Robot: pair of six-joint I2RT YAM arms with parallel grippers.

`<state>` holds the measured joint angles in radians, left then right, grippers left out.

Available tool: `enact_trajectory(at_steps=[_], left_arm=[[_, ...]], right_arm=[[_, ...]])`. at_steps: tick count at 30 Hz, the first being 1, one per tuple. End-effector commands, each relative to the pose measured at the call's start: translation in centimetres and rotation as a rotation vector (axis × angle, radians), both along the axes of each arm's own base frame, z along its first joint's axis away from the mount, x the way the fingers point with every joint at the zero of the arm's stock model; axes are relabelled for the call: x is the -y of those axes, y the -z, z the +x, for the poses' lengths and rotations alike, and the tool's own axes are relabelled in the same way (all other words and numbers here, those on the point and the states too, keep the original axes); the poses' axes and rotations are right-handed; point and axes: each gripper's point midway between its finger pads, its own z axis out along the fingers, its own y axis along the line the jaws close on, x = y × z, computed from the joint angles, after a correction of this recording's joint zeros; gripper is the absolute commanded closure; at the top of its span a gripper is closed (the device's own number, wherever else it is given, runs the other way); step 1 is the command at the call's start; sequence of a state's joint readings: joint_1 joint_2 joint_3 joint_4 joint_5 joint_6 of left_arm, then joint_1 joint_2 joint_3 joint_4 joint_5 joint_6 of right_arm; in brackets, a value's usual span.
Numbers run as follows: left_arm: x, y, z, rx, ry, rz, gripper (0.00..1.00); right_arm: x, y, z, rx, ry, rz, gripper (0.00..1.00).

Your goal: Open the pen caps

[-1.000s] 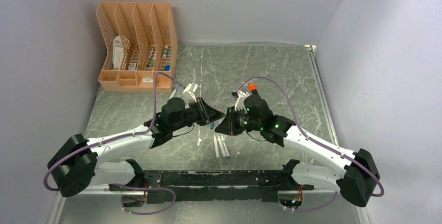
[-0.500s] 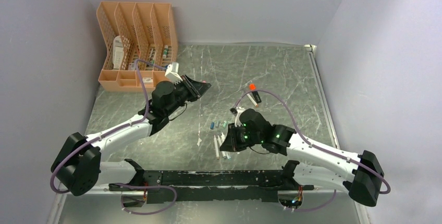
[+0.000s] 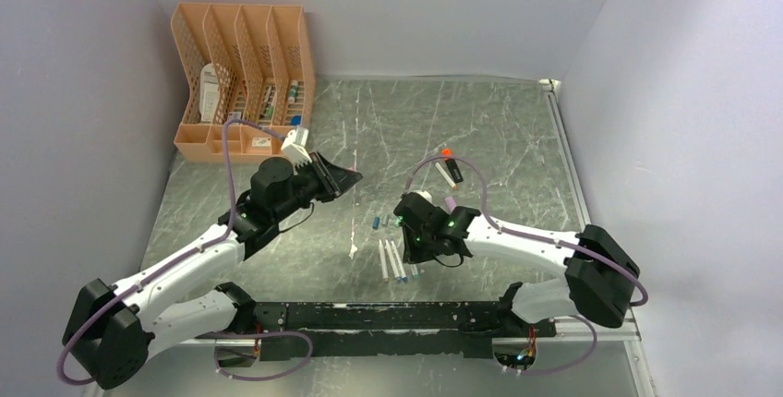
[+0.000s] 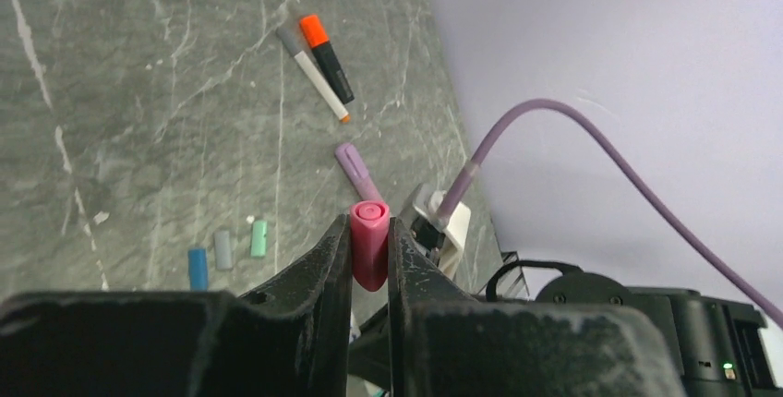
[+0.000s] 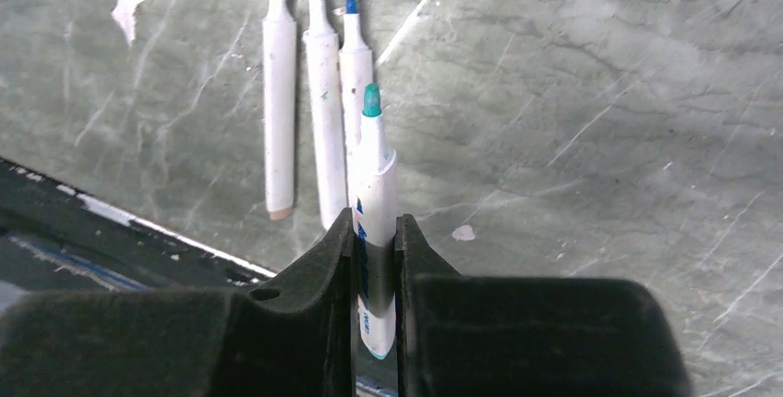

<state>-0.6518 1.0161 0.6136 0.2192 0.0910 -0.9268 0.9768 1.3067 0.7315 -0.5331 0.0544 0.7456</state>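
My left gripper (image 3: 347, 177) is shut on a pink pen cap (image 4: 369, 242) and holds it in the air, left of centre. My right gripper (image 3: 404, 247) is shut on a white pen barrel (image 5: 375, 171) with a bare teal tip, low over three uncapped white pens (image 5: 319, 102) lying side by side near the front edge. Loose blue (image 4: 198, 268), grey (image 4: 222, 249) and teal (image 4: 258, 237) caps lie in a row on the table. A pale purple marker (image 4: 353, 162), a grey-capped white pen (image 4: 312, 72) and an orange-capped black marker (image 4: 325, 44) lie further back.
An orange file organiser (image 3: 242, 83) with stationery stands at the back left. The black rail (image 3: 369, 316) of the arm bases runs along the front edge. Walls close in the left, back and right sides.
The grippers were together at the centre. They pulled apart: the left one went back and left with the pink cap, the right one came forward with the barrel to the row of pens.
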Motion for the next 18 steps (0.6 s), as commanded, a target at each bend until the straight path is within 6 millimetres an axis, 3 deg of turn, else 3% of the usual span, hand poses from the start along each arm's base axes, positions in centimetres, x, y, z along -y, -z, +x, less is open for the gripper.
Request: enact_trajectory(at_steps=[1,10,18], left_arm=[[-0.5,2.3,-1.8,-0.053,0.045,0.061,0.90],[-0.5,2.8,-2.2,-0.062,0.058,0.063,0.90],[-0.2,2.8,-2.1,-0.061,0.067,0.070,0.90]], right_arm=[[-0.2,-0.1,1.6,0.062,-0.003,-0.046,0.96],[-0.7,1.6,2.0,0.045,-0.029,-0.086,0.85],[-0.8,1.9,2.1,0.040,-0.036,-0.093,0.78]])
